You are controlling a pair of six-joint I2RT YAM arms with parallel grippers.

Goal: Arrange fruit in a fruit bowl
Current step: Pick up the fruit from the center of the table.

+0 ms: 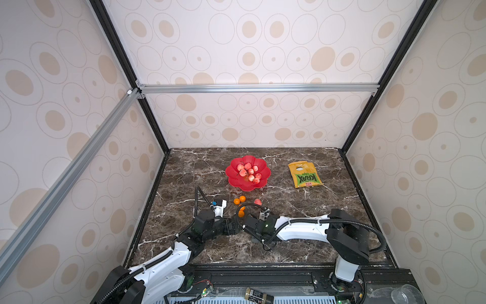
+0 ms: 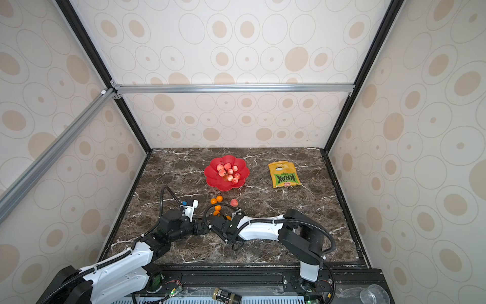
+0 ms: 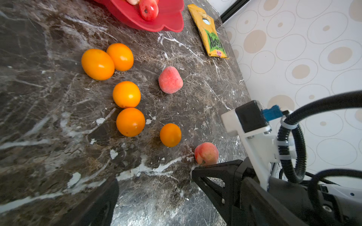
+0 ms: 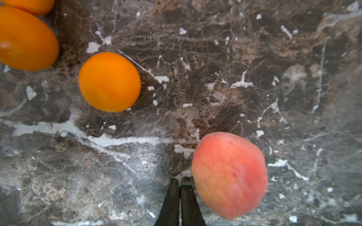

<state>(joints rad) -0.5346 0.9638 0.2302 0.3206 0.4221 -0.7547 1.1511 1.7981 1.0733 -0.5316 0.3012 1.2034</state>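
Tabletop [image 1: 328, 200] dark marble | walls [image 1: 249, 118] spotted | right gripper [image 4: 179, 181] clenched, empty | left gripper [image 1: 236, 227] unclear

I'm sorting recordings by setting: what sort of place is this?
Most likely a purpose-built robot test cell, not a home: aluminium frame rails hold patterned panels around a marble-look tabletop, with a left arm and a right arm mounted along its front.

Loose fruit [image 3: 126, 94] (tight cluster) before bowl [image 1: 236, 184]
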